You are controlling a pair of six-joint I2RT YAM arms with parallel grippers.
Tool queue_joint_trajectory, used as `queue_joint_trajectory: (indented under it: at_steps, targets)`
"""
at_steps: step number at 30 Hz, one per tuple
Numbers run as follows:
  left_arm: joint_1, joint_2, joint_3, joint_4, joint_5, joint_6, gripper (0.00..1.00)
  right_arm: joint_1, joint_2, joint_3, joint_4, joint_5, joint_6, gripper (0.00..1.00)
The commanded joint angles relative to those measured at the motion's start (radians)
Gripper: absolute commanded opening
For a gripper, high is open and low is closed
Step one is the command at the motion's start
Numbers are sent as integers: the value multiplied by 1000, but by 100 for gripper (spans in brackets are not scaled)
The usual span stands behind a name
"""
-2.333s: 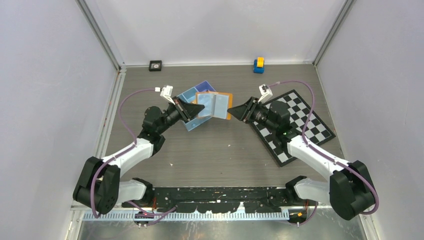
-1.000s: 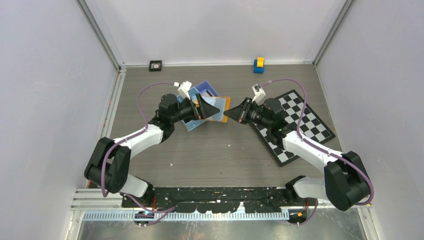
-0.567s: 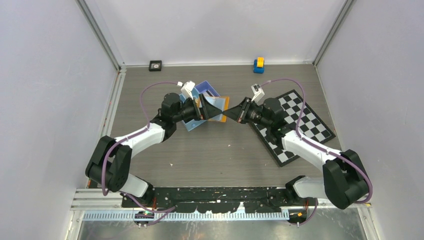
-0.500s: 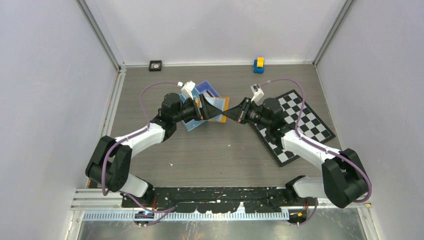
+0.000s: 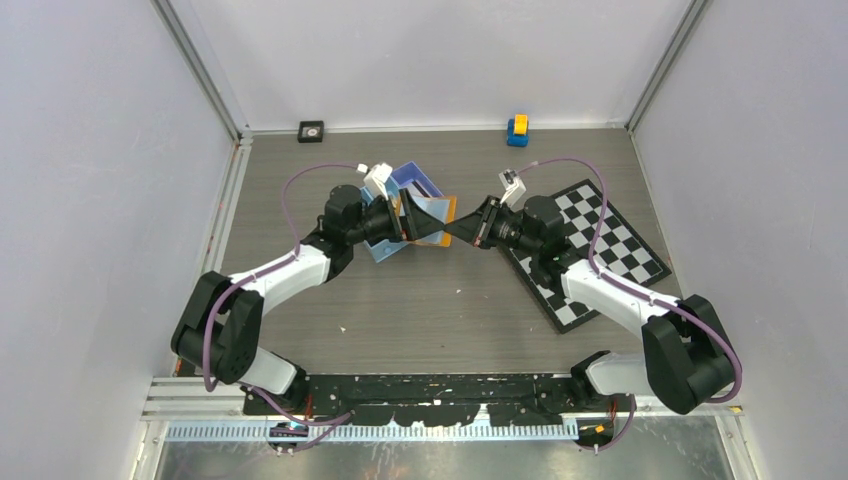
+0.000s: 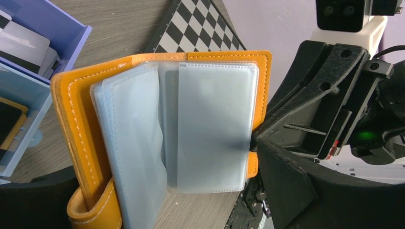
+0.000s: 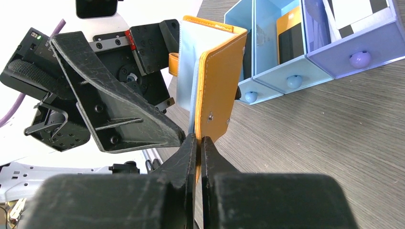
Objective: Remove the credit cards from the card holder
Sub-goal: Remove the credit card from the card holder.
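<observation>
The enclosure's pale walls [image 5: 420,60] stood plain on three sides. The table [image 5: 420,310] was grey wood-grain, flat and faintly speckled. A checkered mat [image 5: 630,250] lay to the right, under the right arm. A blue tray [image 7: 344,45] of three compartments stood left of centre, toward the far side, with credit cards [image 6: 21,45] lying in it.

The card holder [image 6: 76,119] was held open and on edge between the two arms, just right of the tray and apparently off the table. The right gripper [image 7: 198,143] was pressed together on the margin of the orange cover — the only grip on it. The left gripper [image 5: 420,225] was spread wide about the clear sleeves [image 6: 215,124], gripping none.

Risk, as judged: so narrow a pinch might let the holder twist free or fold shut under any push from the left fingers. The sleeves looked limp and slick — closing could seize plastic, not a card. Whether any card was inside could not be told.
</observation>
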Motion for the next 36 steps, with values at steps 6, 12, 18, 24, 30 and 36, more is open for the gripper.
queue_joint_trajectory:
  at_steps: [6, 12, 18, 24, 30, 36]
  targets:
    - [-5, 14, 59, -42, -13, 35, 73, 11, -34, 40, 71, -18, 0, 0]
    - [6, -19, 31, -25, -42, 33, 44, 11, -39, 38, 62, -6, -5, 0]
    - [18, -50, 0, 20, -46, 18, 22, 11, -46, 37, 48, 9, -15, 7]
    - [18, -60, -15, 64, -29, 6, 19, 11, -45, 39, 16, 39, -27, 41]
    - [19, -66, -15, 53, -42, 10, 17, 11, -51, 38, 5, 53, -30, 59]
    - [22, -76, -19, 34, -67, 15, 15, 11, -81, 10, 43, 59, -27, 67]
